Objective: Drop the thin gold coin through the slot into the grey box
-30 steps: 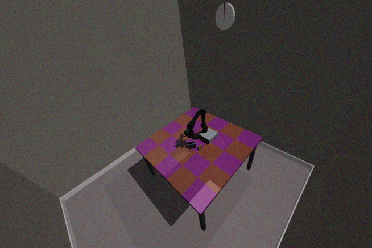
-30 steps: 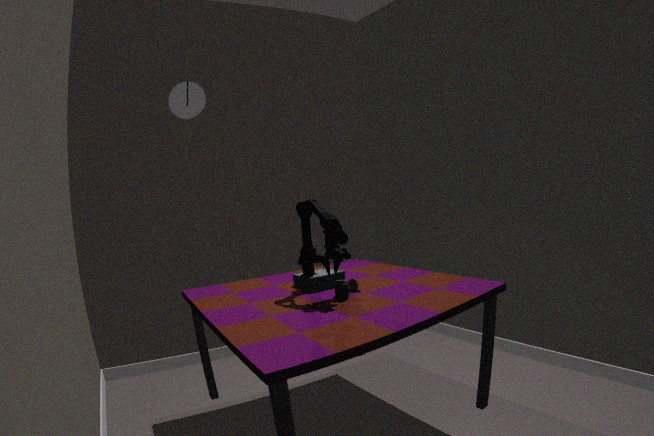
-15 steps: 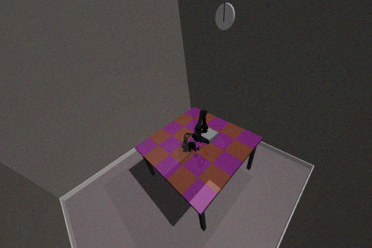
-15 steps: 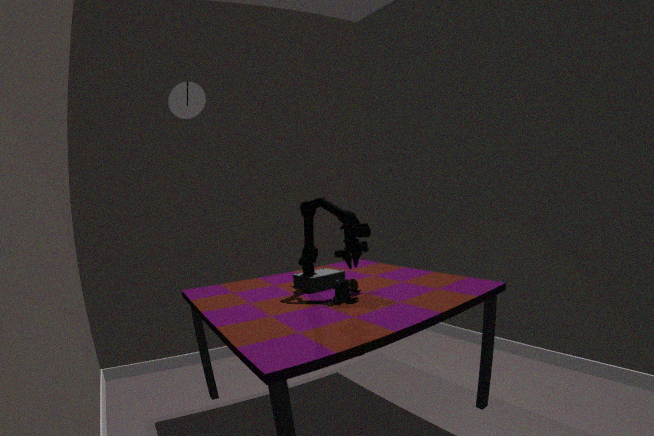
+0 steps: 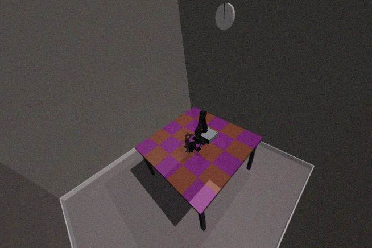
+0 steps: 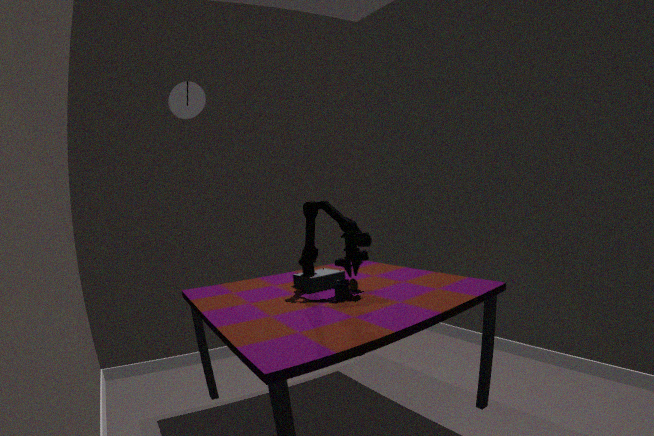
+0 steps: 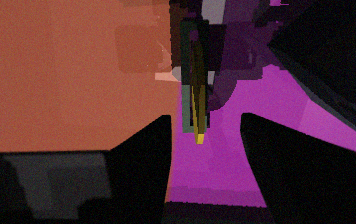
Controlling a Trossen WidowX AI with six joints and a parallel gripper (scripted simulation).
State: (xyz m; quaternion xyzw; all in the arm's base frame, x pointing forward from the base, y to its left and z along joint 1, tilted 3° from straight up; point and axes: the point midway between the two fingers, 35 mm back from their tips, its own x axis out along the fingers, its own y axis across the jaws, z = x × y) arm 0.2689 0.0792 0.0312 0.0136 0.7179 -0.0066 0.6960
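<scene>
Table (image 5: 215, 175) comes first, since it is the biggest thing. It has purple and orange squares on top. On it stands the black arm (image 5: 202, 122), bent over like a hook. Beside the foot of the arm sits the grey box (image 6: 318, 279), with its lid shut. The slot is too small to see from far away.

Just beside the box, toward the front of the table, is the dark-green holder (image 7: 186, 107). The gold coin (image 7: 199, 107) stands in it on its edge. It is not in the box yet.

The pincer (image 7: 207, 117) hangs above the holder and points down. Its two fingers are partly apart and hold nothing. You can see the purple square in the gap between them.

What matters most is how the coin lines up with that gap. In the wrist view the coin shows only its thin edge, a narrow yellow strip. The strip runs straight away from the pincer, along the middle of the gap. One flat face looks toward each finger. The near end of the strip sits about level with the fingertips, a little closer to the left one.

I think the pincer should go straight down and then squeeze the two flat faces. It may need a small nudge sideways first.

The near end of the coin is bright yellow. Farther back it looks dark, because it sits in shadow. The green holder hugs it on both sides.
</scene>
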